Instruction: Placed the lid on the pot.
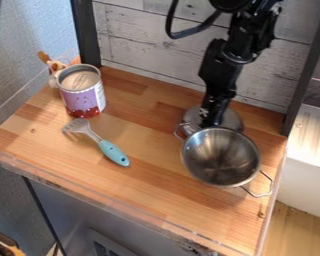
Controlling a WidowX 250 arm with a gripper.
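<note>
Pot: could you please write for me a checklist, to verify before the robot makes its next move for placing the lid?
1. Pot uncovered, mouth facing up: ok.
2. Gripper at the lid: ok, it hangs down over it, behind the pot.
3. Lid held firmly: cannot tell, the contact is not clear.
4. Lid lined up over the mouth: not ok, it is still to be brought forward from behind the pot.
5. Spatula out of the way: ok, it lies off to the left side of the picture.
6. Can out of the way: ok, it stands beyond the spatula, apart from the pot.
</note>
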